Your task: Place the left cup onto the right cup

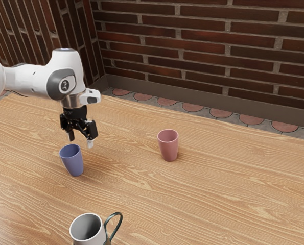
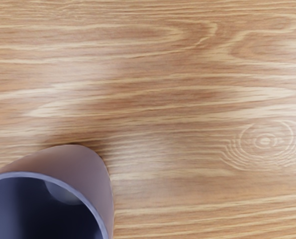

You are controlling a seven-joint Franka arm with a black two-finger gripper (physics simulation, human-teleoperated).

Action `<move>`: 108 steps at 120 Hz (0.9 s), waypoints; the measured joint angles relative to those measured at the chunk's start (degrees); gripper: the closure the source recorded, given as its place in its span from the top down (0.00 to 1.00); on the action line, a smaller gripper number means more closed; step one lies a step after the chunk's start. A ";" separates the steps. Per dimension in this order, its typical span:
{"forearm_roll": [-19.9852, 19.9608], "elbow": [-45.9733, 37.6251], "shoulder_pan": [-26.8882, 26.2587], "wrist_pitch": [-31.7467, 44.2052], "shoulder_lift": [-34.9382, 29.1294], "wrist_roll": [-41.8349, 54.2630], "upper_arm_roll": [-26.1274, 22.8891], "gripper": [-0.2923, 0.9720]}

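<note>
While the tool (image 1: 80, 138) hangs wide above blue cup (image 1: 72, 160), grey mug (image 1: 89, 229) stands nearby.

The grey round mug (image 1: 88, 229) with a thin dark handle stood at the exterior view's lower edge, which cut away its base and the handle's lower part. The white robot arm (image 1: 24, 79) ran off that view's left edge, its base out of frame. In the wrist view, the blue plastic cup (image 2: 48, 199) was cropped by the picture's edge, leaving part of its rim, inside and outer wall.
</note>
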 joint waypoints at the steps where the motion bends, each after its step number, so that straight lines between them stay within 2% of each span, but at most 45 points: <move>1: 0.00 -0.16 -0.01 0.24 0.02 0.01 0.02 0.77; 28: 0.02 -5.24 -0.60 5.08 -1.44 0.11 1.73 0.77; 92: 0.17 -7.61 -0.58 10.16 1.13 0.08 2.05 0.77; 98: 0.58 -7.62 -0.66 10.51 1.29 0.07 2.04 0.71; 108: 1.02 -7.58 -0.56 11.03 1.63 0.07 2.07 0.54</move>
